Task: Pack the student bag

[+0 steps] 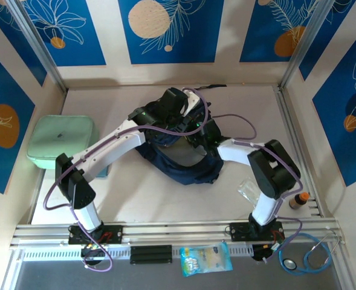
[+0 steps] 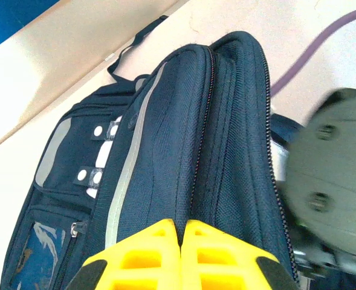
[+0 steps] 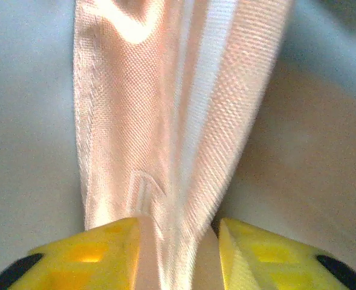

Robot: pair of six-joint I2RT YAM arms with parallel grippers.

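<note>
the student bag (image 1: 184,169) lies well right of the mint green case (image 1: 61,142), the left gripper (image 2: 182,226) clenched at its zipper seam, probably to keep it open, the right gripper (image 3: 179,220) with jaws apart around a pale strap (image 3: 165,109).

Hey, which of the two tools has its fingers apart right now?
The right tool: a pale woven strap runs between its spread yellow fingers. On the left tool they meet, at the navy backpack.
</note>
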